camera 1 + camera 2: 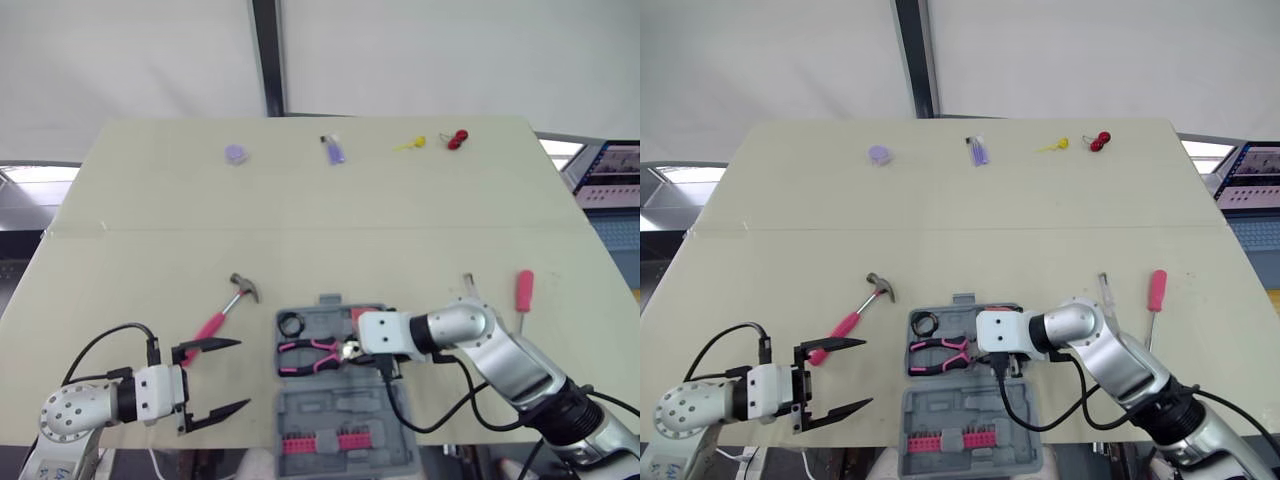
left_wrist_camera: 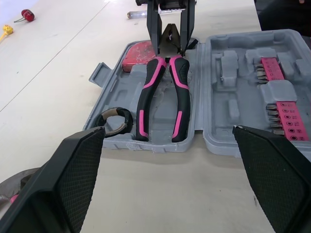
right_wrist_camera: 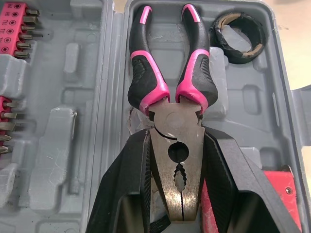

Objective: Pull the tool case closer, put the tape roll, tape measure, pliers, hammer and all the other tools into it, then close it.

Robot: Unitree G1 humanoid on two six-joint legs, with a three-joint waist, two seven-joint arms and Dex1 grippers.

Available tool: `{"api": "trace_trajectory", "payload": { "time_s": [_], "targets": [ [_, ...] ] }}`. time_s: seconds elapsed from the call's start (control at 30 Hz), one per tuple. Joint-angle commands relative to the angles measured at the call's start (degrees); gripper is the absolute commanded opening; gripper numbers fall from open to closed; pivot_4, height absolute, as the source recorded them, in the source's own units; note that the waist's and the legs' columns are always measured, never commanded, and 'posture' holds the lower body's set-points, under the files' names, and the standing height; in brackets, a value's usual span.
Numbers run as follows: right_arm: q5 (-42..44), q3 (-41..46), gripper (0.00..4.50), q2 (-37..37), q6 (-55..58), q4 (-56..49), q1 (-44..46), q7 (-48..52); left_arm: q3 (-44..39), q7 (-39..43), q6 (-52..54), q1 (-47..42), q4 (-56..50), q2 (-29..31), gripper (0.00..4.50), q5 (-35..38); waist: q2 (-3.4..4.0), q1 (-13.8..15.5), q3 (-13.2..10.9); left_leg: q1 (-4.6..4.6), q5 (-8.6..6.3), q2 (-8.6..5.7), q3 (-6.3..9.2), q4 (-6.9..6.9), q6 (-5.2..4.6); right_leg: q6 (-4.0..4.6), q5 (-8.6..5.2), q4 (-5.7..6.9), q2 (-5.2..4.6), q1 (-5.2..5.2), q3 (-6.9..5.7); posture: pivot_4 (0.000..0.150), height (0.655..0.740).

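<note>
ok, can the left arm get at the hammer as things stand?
Probably yes: the hammer lies on bare table close beside the open left gripper, with nothing between them.

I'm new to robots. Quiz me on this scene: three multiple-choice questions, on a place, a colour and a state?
1. The hammer lies: A on the table, left of the tool case; B inside it; C on its lid.
2. The pliers' handles are: A yellow; B green; C pink and black.
3. The left gripper is: A shut on the hammer; B open and empty; C shut on the pliers.
Answers: A, it rests on bare table beside the case; C, pink over black grips; B, its fingers stand wide apart, nothing between.
</note>
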State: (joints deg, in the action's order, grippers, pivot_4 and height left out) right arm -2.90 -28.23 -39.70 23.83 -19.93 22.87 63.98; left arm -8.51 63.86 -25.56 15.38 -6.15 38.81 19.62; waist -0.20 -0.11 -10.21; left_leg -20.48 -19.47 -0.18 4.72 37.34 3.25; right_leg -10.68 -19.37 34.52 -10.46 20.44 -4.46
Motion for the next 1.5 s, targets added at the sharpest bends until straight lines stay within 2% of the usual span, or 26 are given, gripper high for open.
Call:
{"api": "trace_trajectory", "payload": {
  "time_s": [0.03,0.13,0.2,0.27,0.3,0.37,0.4,0.6,0.67,0.73,0.87,0.9,0.93,1.13,1.5],
  "targets": [
    [-0.3,-0.3,1.02,0.3,-1.1,-0.3,0.0,-0.2,0.0,-0.6,-0.1,0.2,-1.3,0.7,4.50,-0.2,0.00,0.0,0.0,0.00,0.00,0.00,0.00,0.00,0.00,0.00,0.00,0.00,0.00,0.00,0.00,0.150,0.7400],
    [-0.4,-0.6,1.02,-0.4,-1.0,-0.3,-0.2,0.6,0.1,-0.8,0.1,-0.2,-1.2,0.7,4.50,-0.3,0.00,0.0,0.0,0.00,0.00,0.00,0.00,0.00,0.00,0.00,0.00,0.00,0.00,0.00,0.00,0.150,0.7400],
    [-0.4,-0.4,2.06,-0.5,-0.8,-0.4,-0.4,0.5,0.2,-0.9,0.1,-0.3,-1.2,0.7,4.50,-0.3,0.00,0.0,0.0,0.00,0.00,0.00,0.00,0.00,0.00,0.00,0.00,0.00,0.00,0.00,0.00,0.150,0.7400],
    [0.1,0.1,2.74,-0.4,-0.5,-0.7,-0.4,0.6,0.2,-0.9,0.1,-0.4,-1.1,0.7,4.50,-0.3,0.00,0.0,0.0,0.00,0.00,0.00,0.00,0.00,0.00,0.00,0.00,0.00,0.00,0.00,0.00,0.150,0.7400],
    [0.4,0.3,3.35,-0.3,-0.3,-0.9,-0.3,0.6,0.2,-0.9,0.1,-0.5,-1.0,0.7,4.50,-0.3,0.00,0.0,0.0,0.00,0.00,0.00,0.00,0.00,0.00,0.00,0.00,0.00,0.00,0.00,0.00,0.150,0.7400],
    [0.8,0.7,4.29,-0.3,-0.2,-1.1,0.0,0.8,0.3,-1.0,0.1,-0.7,-0.9,0.7,4.50,-0.4,0.00,0.0,0.0,0.00,0.00,0.00,0.00,0.00,0.00,0.00,0.00,0.00,0.00,0.00,0.00,0.150,0.7400],
    [1.1,1.1,4.41,-0.1,-0.1,-1.0,0.4,0.7,0.3,-1.0,0.2,-0.9,-0.8,0.7,4.50,-0.4,0.00,0.0,0.0,0.00,0.00,0.00,0.00,0.00,0.00,0.00,0.00,0.00,0.00,0.00,0.00,0.150,0.7400],
    [4.8,3.7,4.41,4.7,0.5,0.7,1.9,-1.6,0.5,-1.3,0.4,-1.6,-0.6,0.5,4.50,-0.6,0.00,0.0,0.0,0.04,0.00,0.02,0.00,-0.04,0.00,0.00,0.00,0.00,0.00,0.00,0.00,0.150,0.7400],
    [6.6,4.3,3.91,6.6,0.8,1.0,1.5,-2.0,0.6,-1.5,0.4,-1.8,-0.6,0.4,4.50,-0.7,0.00,-0.1,0.0,0.08,0.00,0.02,-0.01,-0.08,0.00,0.00,0.00,0.01,0.00,-0.01,-0.01,0.150,0.7400],
    [8.7,4.9,3.13,9.3,0.5,1.8,0.8,-2.7,0.7,-1.6,0.4,-2.0,-0.4,0.4,4.50,-0.8,0.00,-0.1,0.0,0.08,0.00,0.02,-0.03,-0.07,0.00,0.00,0.00,0.01,0.00,-0.01,0.00,0.150,0.7400],
    [10.6,4.2,1.07,12.8,-0.5,6.1,-0.2,-2.7,1.1,-2.0,0.5,-2.3,-0.4,0.0,4.50,-1.0,0.00,-0.1,0.0,0.09,0.00,0.02,-0.04,-0.06,0.00,0.00,0.00,0.01,0.00,-0.02,0.00,0.150,0.7400],
    [10.1,3.7,0.72,13.4,-1.6,7.9,-0.2,-2.9,1.3,-2.1,0.4,-2.3,-0.5,-0.1,4.50,-1.1,-0.01,-0.1,0.0,0.10,0.00,0.02,-0.03,-0.06,0.00,0.00,0.00,0.01,0.00,-0.03,0.00,0.150,0.7400],
    [9.5,3.2,0.03,13.8,-2.8,9.4,-0.3,-2.9,1.4,-2.3,0.4,-2.3,-0.5,-0.1,4.50,-1.2,-0.01,-0.1,0.0,0.10,0.00,0.02,-0.04,-0.06,0.00,0.00,0.00,0.01,0.00,-0.04,0.00,0.150,0.7400],
    [7.5,2.1,0.01,15.7,-6.9,16.0,-0.2,-3.5,1.7,-2.9,0.3,-2.6,-0.5,0.0,4.50,-1.2,0.00,-0.3,0.0,0.14,0.00,0.02,-0.05,-0.09,0.00,0.00,0.00,0.04,0.00,-0.03,0.00,0.150,0.7400],
    [4.4,1.0,0.01,16.1,-7.5,20.6,-0.3,-5.0,2.0,-3.8,0.4,-2.4,-1.0,0.0,4.50,-1.4,0.01,-0.3,0.0,0.16,0.00,0.03,-0.07,-0.10,0.00,0.00,0.00,0.05,0.00,-0.02,0.00,0.150,0.7400]
  ]
}}
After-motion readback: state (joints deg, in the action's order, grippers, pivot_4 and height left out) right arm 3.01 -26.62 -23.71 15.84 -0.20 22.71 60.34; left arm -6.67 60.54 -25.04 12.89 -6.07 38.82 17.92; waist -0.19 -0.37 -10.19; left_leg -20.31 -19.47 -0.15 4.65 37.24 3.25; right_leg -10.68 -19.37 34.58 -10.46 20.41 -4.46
